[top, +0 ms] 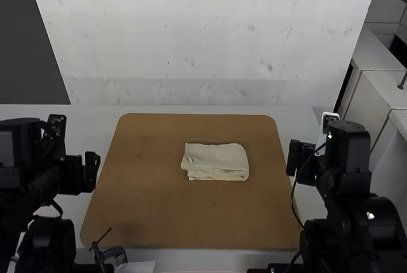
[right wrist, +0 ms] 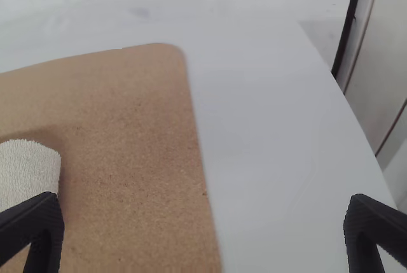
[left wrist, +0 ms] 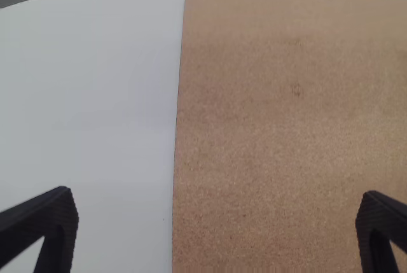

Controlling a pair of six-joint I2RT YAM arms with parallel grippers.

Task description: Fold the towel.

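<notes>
Towel (top: 216,162) folded to a small pad, just right of mat (top: 184,222) ctr, toward 1 o'clock; L gripper (left wrist: 216,231) wide, empty, at 9 o'clock; R gripper (right wrist: 205,233) same, at 3; fold looks done, maybe edge-tidying left.

Your board (top: 159,216) lies on the desk (top: 133,109), with desk surface showing beyond it and to both sides. On the board, you have the towel (top: 216,161) a little right of the middle, well in from every edge. Your left end effector (top: 91,171) is at the board's left edge, your right end effector (top: 294,158) at its right edge, nearer the towel. Before the board, toward the left, you'll find a clamp-like fitting (top: 114,254), with a sheet (top: 138,267) just right of it.
</notes>
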